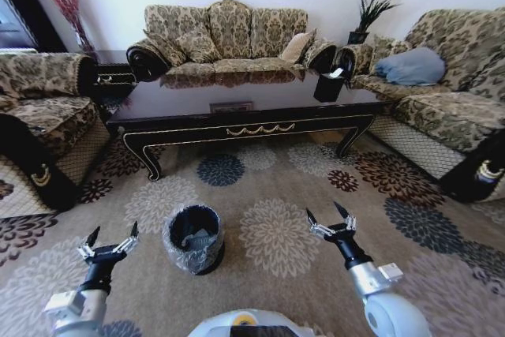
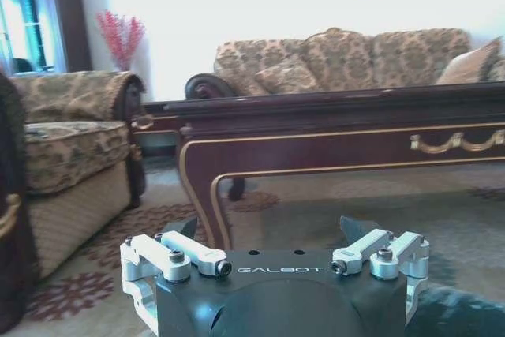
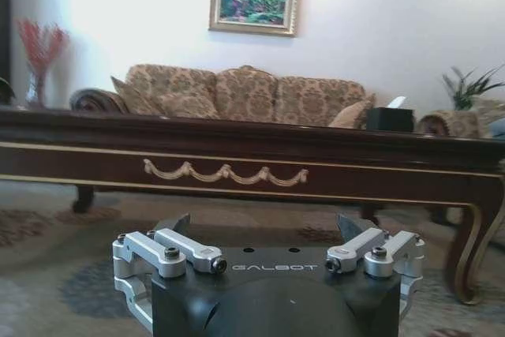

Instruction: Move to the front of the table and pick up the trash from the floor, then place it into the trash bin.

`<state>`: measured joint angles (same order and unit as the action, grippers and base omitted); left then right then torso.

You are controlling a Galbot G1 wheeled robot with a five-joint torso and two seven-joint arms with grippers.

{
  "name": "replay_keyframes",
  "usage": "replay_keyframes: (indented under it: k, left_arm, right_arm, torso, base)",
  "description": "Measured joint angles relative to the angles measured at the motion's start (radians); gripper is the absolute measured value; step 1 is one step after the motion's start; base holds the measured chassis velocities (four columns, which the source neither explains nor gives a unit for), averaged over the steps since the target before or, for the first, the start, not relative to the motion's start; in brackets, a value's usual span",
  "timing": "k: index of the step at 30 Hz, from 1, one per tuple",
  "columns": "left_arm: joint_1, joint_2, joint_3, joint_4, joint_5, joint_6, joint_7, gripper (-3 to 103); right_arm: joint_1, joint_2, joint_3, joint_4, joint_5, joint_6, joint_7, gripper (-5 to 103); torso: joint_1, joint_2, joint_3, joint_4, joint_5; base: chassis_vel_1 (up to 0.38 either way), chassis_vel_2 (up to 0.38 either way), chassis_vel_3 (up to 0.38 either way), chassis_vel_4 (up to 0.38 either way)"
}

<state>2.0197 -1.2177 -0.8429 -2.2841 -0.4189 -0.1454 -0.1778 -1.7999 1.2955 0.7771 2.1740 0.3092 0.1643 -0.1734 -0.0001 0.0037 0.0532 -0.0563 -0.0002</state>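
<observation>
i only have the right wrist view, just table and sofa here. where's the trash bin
Observer: The trash bin stands on the floor between the two arms, nearer the left pincer, by the head view.
Operator: anything in it
Observer: It is lined with a clear bag, and something pale lies inside; I cannot tell what.
Operator: are both pincers free
Observer: Yes. The left pincer and the right pincer are both open and empty, held low above the carpet, short of the table.
Operator: any trash on the floor near me
Observer: I can make out no loose piece on the carpet between the pincers and the table in the head view.
</observation>
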Motion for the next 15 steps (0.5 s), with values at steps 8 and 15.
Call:
replay_keyframes:
  k: [8,15]
  left_arm:
    - [0.014,0.011,0.007,0.012,0.019,-0.054,0.009,100]
    - [0.050,-0.001,0.029,0.033,0.049,-0.089,0.010,100]
  right_arm:
    - [-0.001,0.007,0.015,-0.015,-0.041,0.009,-0.002,100]
    - [0.002,0.026,0.009,-0.038,-0.061,0.030,-0.004,100]
  torso:
    - [0.000,0.000,0.000,0.0008,0.0001]
    - [0.000,0.000,0.000,0.0009,0.0001]
  base:
    - [0.000,0.000,0.000,0.000]
    - [0.000,0.000,0.000,0.000]
